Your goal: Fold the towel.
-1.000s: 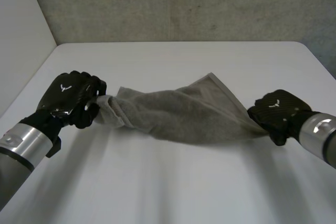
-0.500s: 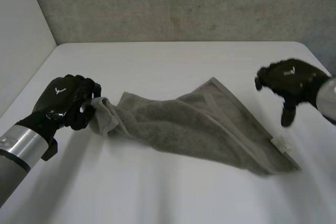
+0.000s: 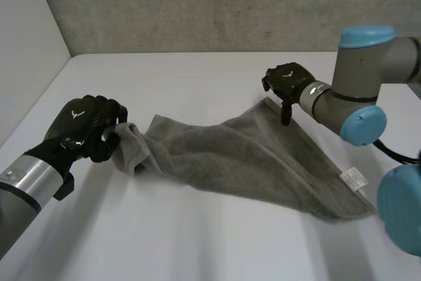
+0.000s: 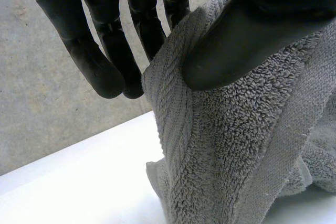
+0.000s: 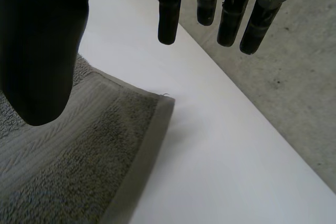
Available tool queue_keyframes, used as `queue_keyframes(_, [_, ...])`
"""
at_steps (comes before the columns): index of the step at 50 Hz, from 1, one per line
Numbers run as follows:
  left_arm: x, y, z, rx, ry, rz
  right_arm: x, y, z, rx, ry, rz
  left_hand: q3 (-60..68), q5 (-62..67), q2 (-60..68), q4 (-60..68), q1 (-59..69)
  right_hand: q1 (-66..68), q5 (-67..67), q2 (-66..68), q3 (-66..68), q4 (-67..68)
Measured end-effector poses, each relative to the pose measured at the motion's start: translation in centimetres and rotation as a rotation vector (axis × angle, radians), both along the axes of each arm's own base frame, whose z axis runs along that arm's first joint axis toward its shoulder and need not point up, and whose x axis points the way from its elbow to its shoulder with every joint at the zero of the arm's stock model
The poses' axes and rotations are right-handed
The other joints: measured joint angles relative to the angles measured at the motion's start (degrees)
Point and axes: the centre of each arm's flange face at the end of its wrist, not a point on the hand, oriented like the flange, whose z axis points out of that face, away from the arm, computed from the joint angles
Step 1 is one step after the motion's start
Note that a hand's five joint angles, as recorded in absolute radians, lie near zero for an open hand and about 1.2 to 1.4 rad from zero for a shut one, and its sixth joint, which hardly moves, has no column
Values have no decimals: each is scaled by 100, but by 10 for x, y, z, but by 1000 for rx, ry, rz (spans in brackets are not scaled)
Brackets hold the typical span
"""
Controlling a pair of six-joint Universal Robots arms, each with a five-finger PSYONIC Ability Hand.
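Right hand, empty since a second ago, now hovers at the far corner of the towel; its wrist view shows straight fingers off the cloth. Left hand pinches the opposite end

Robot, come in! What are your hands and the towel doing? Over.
Left hand shut on one bunched end of the grey terry towel. Right hand open, over its far corner. Towel unfolded, sprawled on the white table. Nothing in the way.

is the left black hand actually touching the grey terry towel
Touching. The left wrist view shows the black left hand pinching an edge of the grey terry towel between thumb and fingers.
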Motion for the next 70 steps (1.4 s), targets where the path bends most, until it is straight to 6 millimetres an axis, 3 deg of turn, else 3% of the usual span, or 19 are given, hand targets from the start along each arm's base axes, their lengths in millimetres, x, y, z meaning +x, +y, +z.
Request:
queue_keyframes(6, [0, 0, -1, 3, 1, 0, 8, -4, -17, 12, -14, 0, 0, 0, 0, 0, 0, 0, 0, 0, 0, 0])
queue_keyframes(15, [0, 0, 0, 3, 3, 2, 11, 1, -21, 37, -2, 1, 0, 0, 0, 0, 0, 0, 0, 0, 0, 0])
queue_keyframes(21, [0, -1, 0, 2, 5, 3, 11, 11, -6, 55, 3, 5, 0, 0, 0, 0, 0, 0, 0, 0, 0, 0])
queue_keyframes(30, [0, -2, 1, -12, 7, 4, 0, 42, 27, 178, -13, -8, 0, 0, 0, 0, 0, -1, 0, 0, 0, 0])
queue_keyframes(36, [2, -3, 1, -24, 7, 9, -13, 65, 30, 287, -12, -27, -165, -1, 0, -78, 6, -1, 0, 0, 0, 0])
queue_keyframes(39, [3, -4, 2, -31, 4, 15, -18, 76, 24, 329, -2, -29, -2014, -1653, -1701, -1971, -1418, -1, 0, 0, 0, 0])
queue_keyframes(40, [4, -5, 3, -36, 3, 17, -20, 80, 21, 344, 2, -29, -3231, -2854, -2895, -3230, -2569, -1, 0, 0, 0, 0])
queue_keyframes(41, [5, -5, 4, -39, 2, 18, -21, 82, 20, 349, 4, -28, -3584, -3202, -3347, -3592, -3036, -1, 0, 0, 0, 0])
queue_keyframes(43, [6, -5, 8, -57, -4, 19, -24, 88, 16, 361, 7, -26, -6006, -5545, -5573, -6034, -5269, -1, 0, 0, 0, 0])
queue_keyframes(46, [9, -6, 18, -99, -13, 17, -27, 93, 14, 357, 5, -26, -7151, -6798, -6703, -7017, -6217, -1, 0, 0, 0, 0])
queue_keyframes(59, [38, -22, 92, -274, 15, -28, -45, 102, 16, 274, -32, -56, -7305, -6958, -6871, -7098, -6307, -1, 0, 0, 0, 0])
queue_keyframes(64, [29, -32, 95, -231, 72, -54, -49, 109, 13, 274, -32, -61, -7304, -6913, -6868, -7097, -6306, -1, 0, 0, 0, 0])
queue_keyframes(70, [3, -60, 72, -118, 108, -50, -58, 122, 16, 270, -36, -69, -7206, -6683, -6785, -7080, -6294, -2, 0, 0, 0, 0])
